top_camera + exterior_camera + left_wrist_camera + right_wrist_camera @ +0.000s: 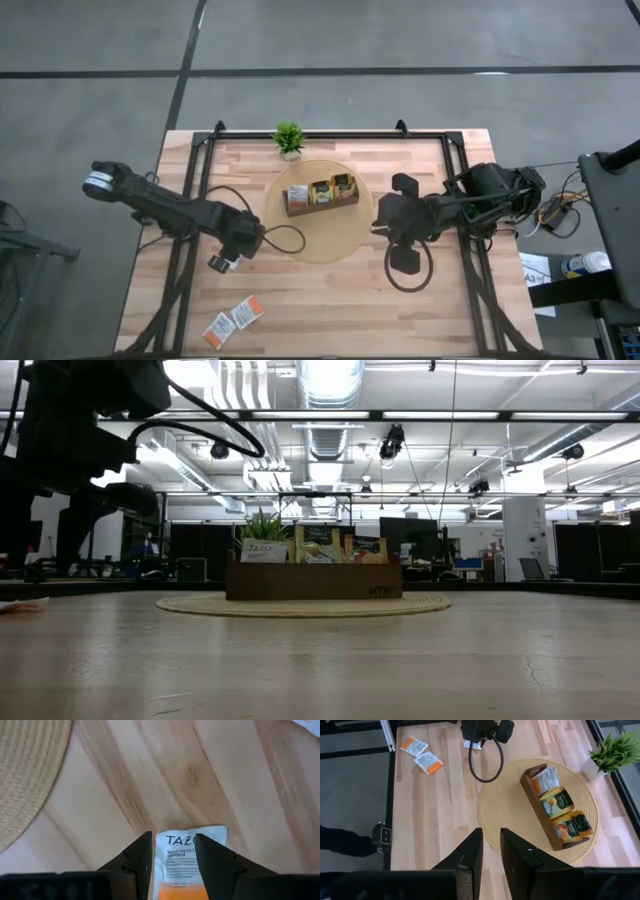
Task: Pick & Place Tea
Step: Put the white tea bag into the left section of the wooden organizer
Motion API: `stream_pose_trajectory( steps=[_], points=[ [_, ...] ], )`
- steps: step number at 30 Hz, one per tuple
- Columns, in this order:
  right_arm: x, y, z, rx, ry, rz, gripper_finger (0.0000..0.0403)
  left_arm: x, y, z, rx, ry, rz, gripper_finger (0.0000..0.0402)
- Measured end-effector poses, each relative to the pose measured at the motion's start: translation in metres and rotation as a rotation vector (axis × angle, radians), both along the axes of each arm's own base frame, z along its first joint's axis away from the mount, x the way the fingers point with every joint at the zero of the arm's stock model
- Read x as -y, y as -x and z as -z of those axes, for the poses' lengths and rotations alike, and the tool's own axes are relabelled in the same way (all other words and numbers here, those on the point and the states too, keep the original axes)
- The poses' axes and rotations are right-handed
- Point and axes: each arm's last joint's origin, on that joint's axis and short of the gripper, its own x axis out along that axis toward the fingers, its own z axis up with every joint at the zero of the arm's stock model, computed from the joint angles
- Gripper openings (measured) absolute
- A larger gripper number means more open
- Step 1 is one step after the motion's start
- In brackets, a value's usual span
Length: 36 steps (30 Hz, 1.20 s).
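A white-and-orange tea sachet (187,855) lies flat on the wooden table, left of the round woven mat (320,240). My left gripper (172,865) stands over it pointing down, open, and the sachet shows in the gap between the fingers. Two more white-and-orange sachets (247,312) (219,330) lie near the table's front edge. The brown tray (320,205) on the mat holds a white-and-orange sachet (297,194) and green-and-yellow ones (322,190). My right gripper (491,855) hangs high over the mat's right edge with a narrow gap and nothing in it. My left gripper comes at the sachet from above with one finger (137,860) at its one side edge and the other finger (215,865) over its face. The fingertips do not yet touch the paper. The sachet lies flat on the table.
A small green potted plant (289,137) stands at the table's far edge behind the mat. A black frame (200,150) runs along the table's left, far and right sides. Bare wood lies in front of the mat.
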Motion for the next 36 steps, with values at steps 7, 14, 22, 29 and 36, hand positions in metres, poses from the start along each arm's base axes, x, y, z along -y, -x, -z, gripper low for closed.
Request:
stream_pose_trajectory(
  steps=[7,14,22,29,36],
  points=[
    [0.000,0.000,0.000,0.001,0.003,0.002,0.0063,0.003,-0.008,0.003,-0.049,0.046,-0.240,0.0142],
    [0.000,0.000,0.000,0.001,0.014,-0.007,0.0063,0.002,-0.010,0.005,-0.131,0.089,-0.771,0.0142],
    [0.001,0.000,0.000,0.007,0.030,0.003,0.0063,0.003,-0.012,0.001,-0.245,0.183,-1.513,0.0141],
    [0.001,0.000,0.000,0.006,0.031,0.001,0.0063,0.002,-0.009,0.004,-0.265,0.173,-1.702,0.0140],
    [0.001,0.000,0.000,0.004,0.048,-0.022,0.0063,0.002,-0.009,0.014,-0.287,0.118,-1.765,0.0139]
  ],
)
